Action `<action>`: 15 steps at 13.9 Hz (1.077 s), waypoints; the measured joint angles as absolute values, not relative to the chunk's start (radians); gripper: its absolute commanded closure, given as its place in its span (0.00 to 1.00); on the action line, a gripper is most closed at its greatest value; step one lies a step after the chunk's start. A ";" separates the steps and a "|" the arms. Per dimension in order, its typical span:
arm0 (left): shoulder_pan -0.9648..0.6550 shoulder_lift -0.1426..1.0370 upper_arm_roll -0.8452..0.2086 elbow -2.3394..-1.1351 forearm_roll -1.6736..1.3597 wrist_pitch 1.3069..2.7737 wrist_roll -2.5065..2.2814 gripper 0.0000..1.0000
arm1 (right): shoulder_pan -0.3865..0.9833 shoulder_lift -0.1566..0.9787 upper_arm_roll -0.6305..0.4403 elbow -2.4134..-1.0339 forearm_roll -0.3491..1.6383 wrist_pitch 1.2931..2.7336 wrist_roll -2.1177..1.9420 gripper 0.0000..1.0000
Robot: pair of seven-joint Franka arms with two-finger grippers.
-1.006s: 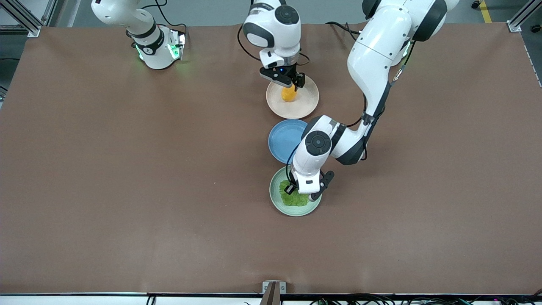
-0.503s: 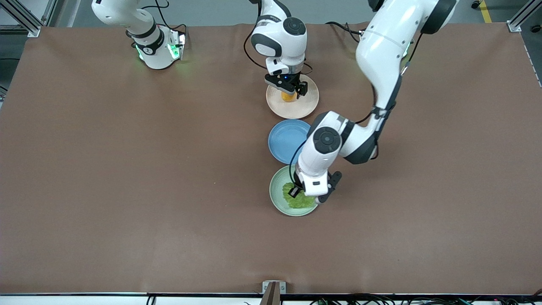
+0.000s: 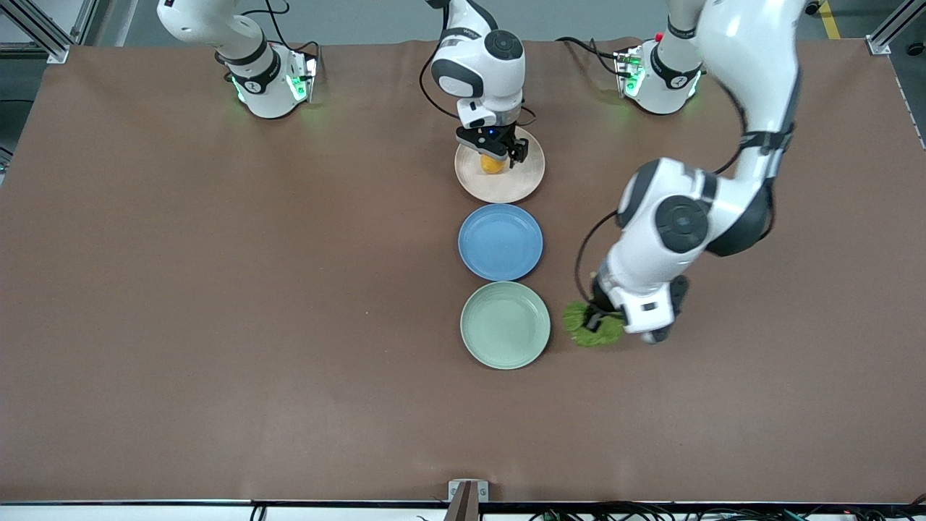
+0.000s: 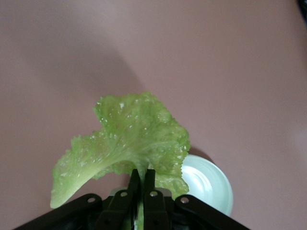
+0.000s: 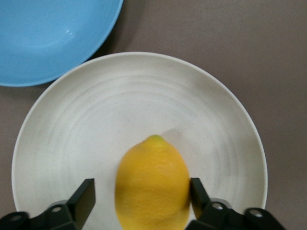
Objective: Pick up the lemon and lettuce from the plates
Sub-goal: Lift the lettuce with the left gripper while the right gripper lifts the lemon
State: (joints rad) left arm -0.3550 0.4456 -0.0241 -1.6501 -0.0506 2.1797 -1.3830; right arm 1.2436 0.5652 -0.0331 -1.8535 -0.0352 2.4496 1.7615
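lettuce: crinkled green lettuce leaf (image 3: 592, 325) pinched in left claw (image 4: 142, 191), off mint-green round plate (image 3: 505, 325), over tabletop (image 3: 217, 289) | lemon: smooth yellow oval lemon (image 5: 152, 189) on beige round plate (image 5: 72, 143), right claw (image 5: 142, 199) open astride it, not yet lifted

Lemon (image 3: 493, 163) on plate (image 3: 522, 184) — lettuce (image 3: 584, 332) off plates.

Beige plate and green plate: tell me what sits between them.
The blue plate, with nothing on it, lies between the beige plate and the green plate; the front view shows it.
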 measured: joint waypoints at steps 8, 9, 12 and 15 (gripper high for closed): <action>-0.156 0.250 -0.025 -2.051 -0.050 2.288 -1.375 0.98 | 1.232 0.548 -0.051 -1.812 -0.073 2.320 1.665 1.00; -0.134 0.244 -0.025 -2.093 -0.050 2.322 -1.375 0.98 | 1.208 0.527 -0.054 -1.805 -0.073 2.298 1.625 1.00; -0.073 0.241 -0.025 -2.201 -0.050 2.428 -1.363 0.95 | 1.099 0.450 -0.058 -1.805 -0.073 2.252 1.476 1.00; -0.048 0.245 -0.026 -2.277 -0.050 2.536 -1.359 0.95 | 0.962 0.373 -0.061 -1.872 -0.073 2.238 1.290 1.00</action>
State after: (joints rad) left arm -0.0484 0.2452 -0.0258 -2.2773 -0.0495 2.5360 -1.3593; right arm 0.9617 0.3731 -0.0607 -1.8719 -0.0726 2.2385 1.2902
